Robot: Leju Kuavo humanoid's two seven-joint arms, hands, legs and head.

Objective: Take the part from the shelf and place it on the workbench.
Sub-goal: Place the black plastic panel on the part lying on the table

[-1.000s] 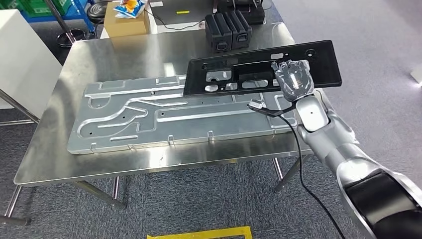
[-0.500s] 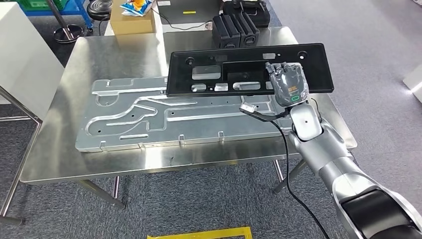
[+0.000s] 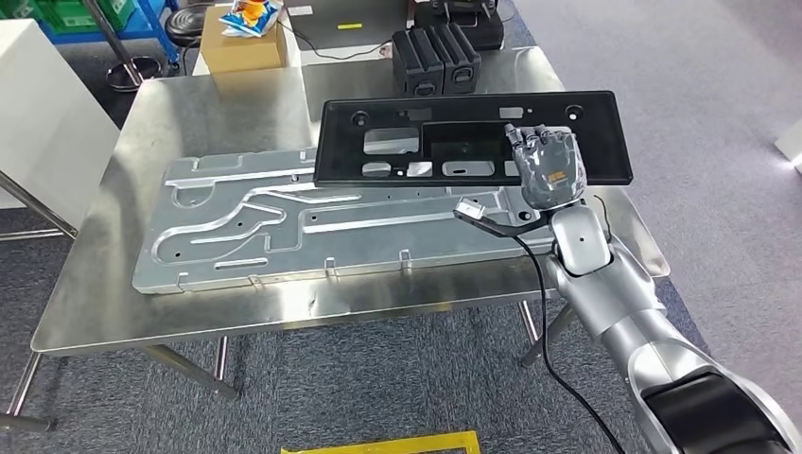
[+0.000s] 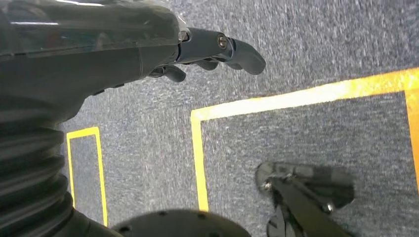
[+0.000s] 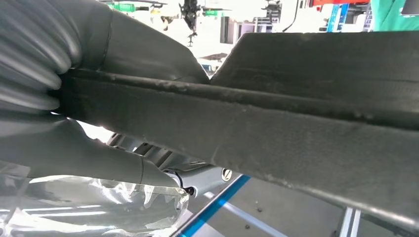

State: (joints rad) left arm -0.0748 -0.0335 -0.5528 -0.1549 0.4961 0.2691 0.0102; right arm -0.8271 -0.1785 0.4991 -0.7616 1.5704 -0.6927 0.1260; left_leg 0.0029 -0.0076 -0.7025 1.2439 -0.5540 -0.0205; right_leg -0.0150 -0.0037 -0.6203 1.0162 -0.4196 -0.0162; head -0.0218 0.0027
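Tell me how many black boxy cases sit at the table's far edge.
2: black cases side by side at the steel table's far edge, left one and right one, beyond the black panel.

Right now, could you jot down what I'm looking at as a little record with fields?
Held part: long black panel with cutouts, level above the table
Holding hand: right hand, fingers over the panel's near edge
Other hand: left hand, hanging over carpet, holding nothing
Workbench: steel table
On it: large grey metal plate
Behind: cardboard box, black cases
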